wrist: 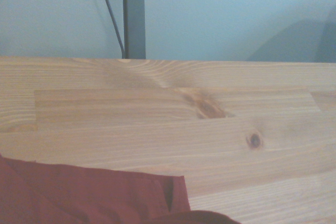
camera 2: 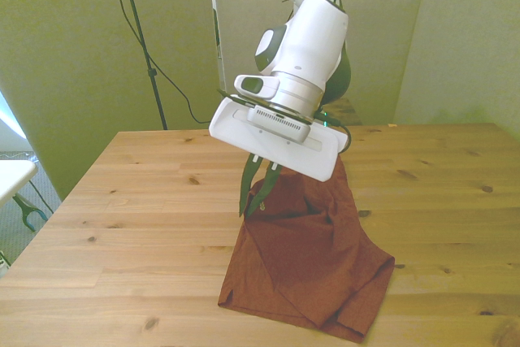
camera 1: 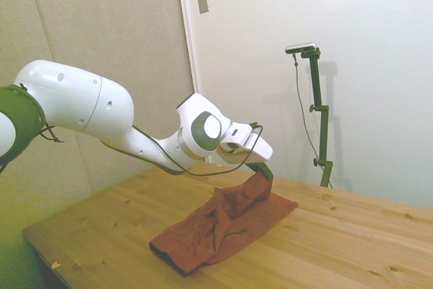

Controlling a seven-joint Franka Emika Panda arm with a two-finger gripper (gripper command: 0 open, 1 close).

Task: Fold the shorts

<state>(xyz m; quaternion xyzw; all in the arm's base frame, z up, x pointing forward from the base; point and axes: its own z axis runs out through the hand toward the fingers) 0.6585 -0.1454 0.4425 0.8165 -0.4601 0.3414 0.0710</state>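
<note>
Broadly, the wooden desk carries the rust-orange shorts, spread near its middle, 1 corner lifted off the surface; the hand hangs tilted there, its 2 dark fingers clamped on that raised corner.

Rust-orange shorts, plain, with a dark slit on top. Pale wooden table, knots and grain streaks. White arm, dark-fingered gripper.
</note>
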